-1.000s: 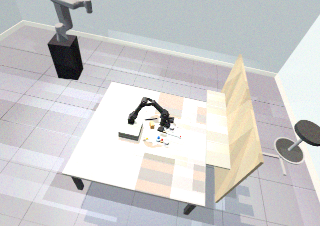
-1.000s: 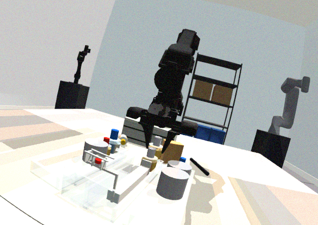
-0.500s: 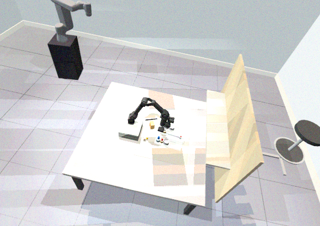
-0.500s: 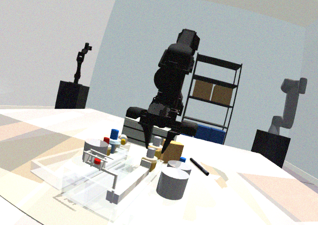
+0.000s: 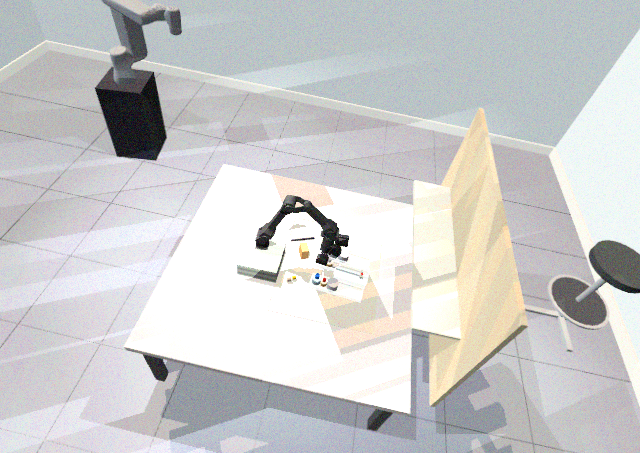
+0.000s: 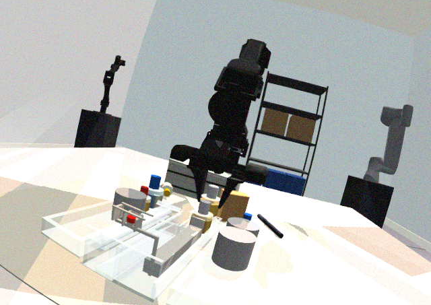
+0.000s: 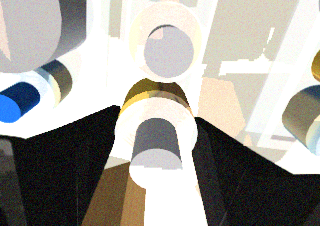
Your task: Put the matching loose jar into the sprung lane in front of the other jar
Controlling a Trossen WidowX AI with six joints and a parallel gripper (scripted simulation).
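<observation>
One grey-capped amber jar point(image 6: 210, 201) point(image 7: 156, 123), white-shouldered, is pinched upright between the black jaws point(image 5: 322, 260) point(image 6: 209, 204).

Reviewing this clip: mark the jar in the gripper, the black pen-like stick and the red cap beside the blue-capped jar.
held jar point(image 6: 212, 191) point(image 7: 156, 158): exterior, wrist; grey cap
black stick point(image 6: 270, 225) point(image 5: 302, 239): exterior, top; mid-length
red cap point(image 6: 144, 190) point(image 5: 324, 280): exterior, top; its side, its top
</observation>
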